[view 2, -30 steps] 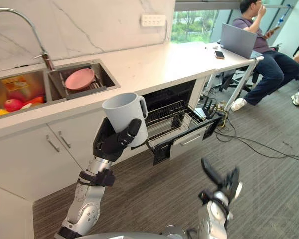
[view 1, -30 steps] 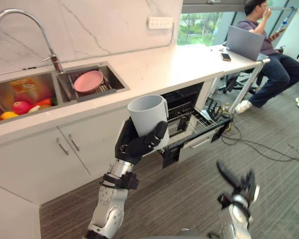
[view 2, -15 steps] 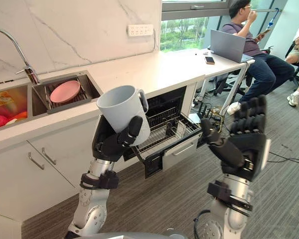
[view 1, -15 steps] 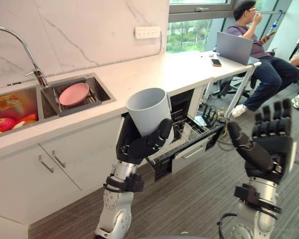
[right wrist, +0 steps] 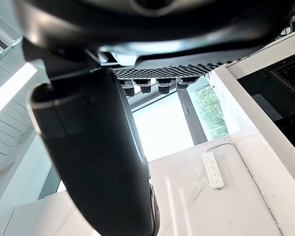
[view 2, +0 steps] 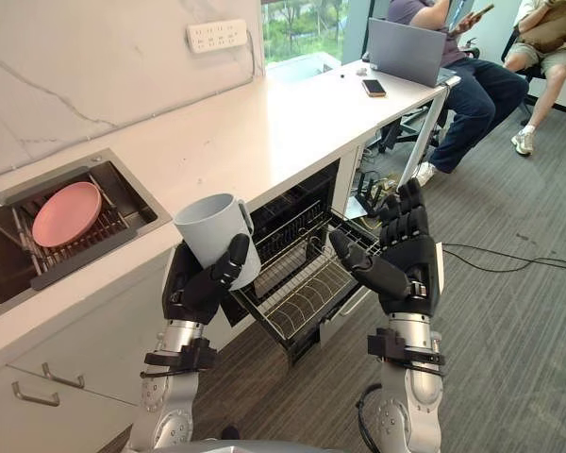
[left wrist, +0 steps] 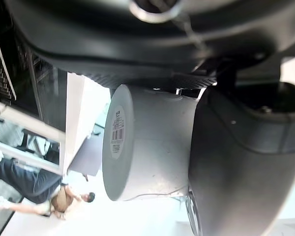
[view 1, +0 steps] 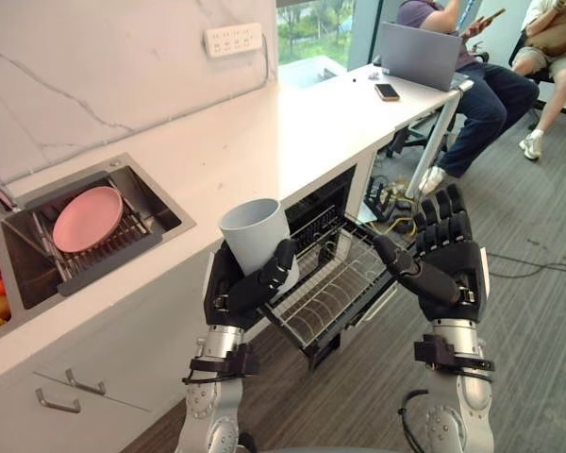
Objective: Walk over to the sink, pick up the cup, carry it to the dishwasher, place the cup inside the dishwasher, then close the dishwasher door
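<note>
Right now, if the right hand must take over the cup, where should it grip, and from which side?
Probably the upper wall near the rim, coming from the robot's right: the cup stands nearly upright, the left hand wraps its lower half, and the right hand is open on that side.

White desk (view 1: 264, 132) with a sink (view 1: 156, 206) sunk in at left; a laptop (view 1: 420, 55) and phone (view 1: 388, 92) lie at its far right
</note>
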